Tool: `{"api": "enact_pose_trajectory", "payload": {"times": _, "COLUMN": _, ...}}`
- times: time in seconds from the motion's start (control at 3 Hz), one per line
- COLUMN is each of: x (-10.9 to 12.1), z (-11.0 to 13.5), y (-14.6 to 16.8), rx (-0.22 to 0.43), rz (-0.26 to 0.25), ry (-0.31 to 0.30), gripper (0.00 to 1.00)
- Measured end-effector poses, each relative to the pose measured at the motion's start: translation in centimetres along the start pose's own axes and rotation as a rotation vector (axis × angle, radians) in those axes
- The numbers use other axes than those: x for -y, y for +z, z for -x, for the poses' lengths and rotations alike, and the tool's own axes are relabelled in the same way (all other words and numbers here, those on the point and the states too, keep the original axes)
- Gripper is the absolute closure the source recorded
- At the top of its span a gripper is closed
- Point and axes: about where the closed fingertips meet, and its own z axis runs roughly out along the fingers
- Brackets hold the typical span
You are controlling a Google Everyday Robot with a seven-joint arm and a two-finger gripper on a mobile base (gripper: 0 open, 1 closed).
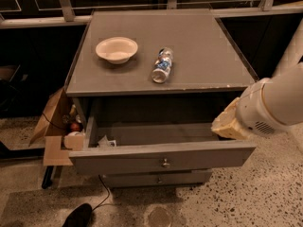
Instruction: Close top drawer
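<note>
The top drawer [161,157] of the grey cabinet stands pulled far out, its wide front with a small round metal knob [165,163] facing me. A bit of white crumpled paper [106,143] lies in its left corner. My gripper [226,123] is at the drawer's right end, just above the right side wall and front corner, on the white arm that comes in from the right.
On the cabinet top [199,56] sit a white bowl [116,49] and a metal drink can lying on its side. A narrower lower drawer [158,178] is below. An open cardboard box [59,126] with items stands at the left. A cable and a dark shoe [78,215] lie on the floor.
</note>
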Motion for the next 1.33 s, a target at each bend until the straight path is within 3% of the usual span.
{"api": "enact_pose_trajectory", "payload": {"times": 0.33, "x": -1.3, "z": -0.6, "y": 5.0, "rx": 0.09, "rz": 0.016, "ry": 0.055, "gripper": 1.0}}
{"api": "enact_pose_trajectory", "payload": {"times": 0.67, "x": -0.7, "z": -0.2, "y": 5.1, "rx": 0.106, "rz": -0.013, "ry": 0.059, "gripper": 1.0}}
{"api": "enact_pose_trajectory", "payload": {"times": 1.0, "x": -0.8, "z": -0.3, "y": 5.1, "rx": 0.105, "rz": -0.011, "ry": 0.059, "gripper": 1.0}}
{"api": "enact_pose_trajectory", "payload": {"times": 1.33, "x": -1.1, "z": -1.9, "y": 5.9, "rx": 0.084, "rz": -0.009, "ry": 0.035, "gripper": 1.0}}
